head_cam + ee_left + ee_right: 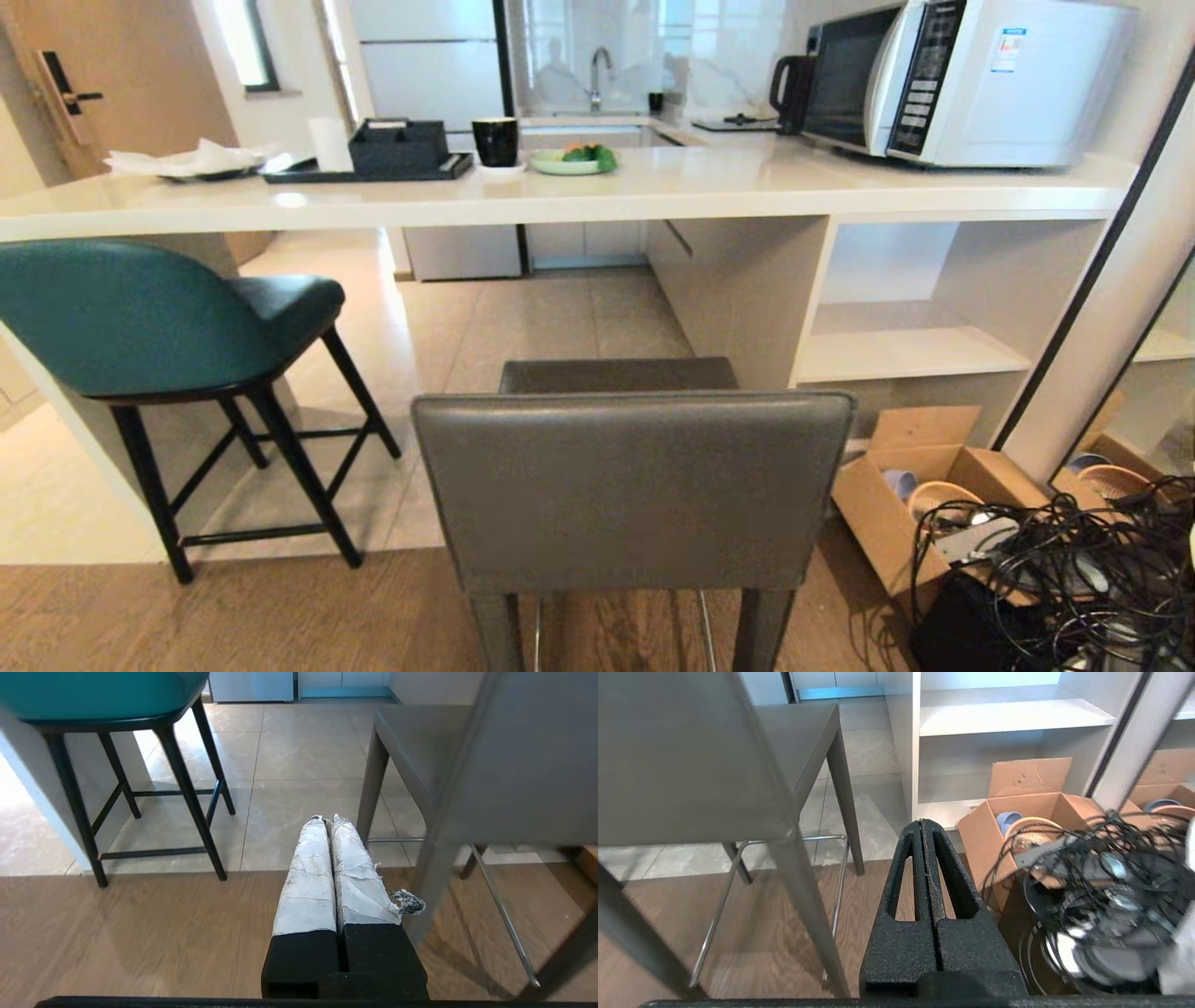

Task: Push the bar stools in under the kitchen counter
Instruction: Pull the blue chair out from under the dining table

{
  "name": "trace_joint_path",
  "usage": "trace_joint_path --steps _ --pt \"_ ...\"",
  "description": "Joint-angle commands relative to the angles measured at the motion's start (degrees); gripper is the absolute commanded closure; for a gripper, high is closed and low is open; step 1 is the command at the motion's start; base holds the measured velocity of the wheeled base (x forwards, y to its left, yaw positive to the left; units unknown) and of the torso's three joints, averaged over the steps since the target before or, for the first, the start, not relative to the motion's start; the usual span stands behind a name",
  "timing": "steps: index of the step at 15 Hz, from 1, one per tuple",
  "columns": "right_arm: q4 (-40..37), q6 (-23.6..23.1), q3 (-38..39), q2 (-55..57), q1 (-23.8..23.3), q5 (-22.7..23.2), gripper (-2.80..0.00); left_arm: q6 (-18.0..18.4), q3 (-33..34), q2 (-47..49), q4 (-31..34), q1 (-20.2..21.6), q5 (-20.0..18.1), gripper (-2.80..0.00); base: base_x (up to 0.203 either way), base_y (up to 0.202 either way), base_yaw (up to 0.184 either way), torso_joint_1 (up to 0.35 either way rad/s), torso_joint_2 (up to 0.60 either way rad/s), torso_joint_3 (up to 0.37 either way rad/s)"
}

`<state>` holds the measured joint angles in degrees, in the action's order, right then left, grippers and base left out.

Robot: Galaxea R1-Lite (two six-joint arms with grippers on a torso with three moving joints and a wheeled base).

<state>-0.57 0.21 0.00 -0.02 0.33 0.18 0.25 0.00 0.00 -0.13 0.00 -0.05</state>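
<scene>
A dark grey, square-backed bar stool [633, 485] stands right before me, its seat short of the kitchen counter [597, 191]. To its left the teal bar stool [140, 317] on thin black legs stands with its seat partly under the off-white slab. Neither arm shows in the head view. My left gripper [328, 820], wrapped in white tape, is shut and empty, low over the wood floor beside the grey stool's leg [371, 784]. My right gripper [923, 823], black, is shut and empty on the other side of the grey stool [691, 756].
An open cardboard box [920, 490] with bowls and a tangle of black cables [1064, 569] lie at the right on the floor. White open shelves [924, 308] close the counter's right end. On top stand a microwave [962, 79], a tray, a cup and a plate.
</scene>
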Motion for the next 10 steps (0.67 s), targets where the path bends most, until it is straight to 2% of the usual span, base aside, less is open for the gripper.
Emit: trace_joint_path --steps 1,8,10 --pt "0.0 0.0 0.1 0.0 0.0 0.0 0.0 0.0 0.0 0.2 0.0 0.0 0.0 0.0 -0.159 0.0 0.0 -0.008 0.0 0.006" --pt "0.0 0.0 0.1 0.1 0.0 0.0 0.0 0.0 0.0 0.1 -0.1 0.0 -0.1 0.0 -0.009 0.0 0.001 -0.001 0.0 0.0" --pt "0.0 0.1 0.1 0.1 0.0 0.0 0.0 0.0 0.0 0.1 -0.1 0.0 -0.1 0.0 0.004 0.107 -0.004 0.0 0.0 0.001"
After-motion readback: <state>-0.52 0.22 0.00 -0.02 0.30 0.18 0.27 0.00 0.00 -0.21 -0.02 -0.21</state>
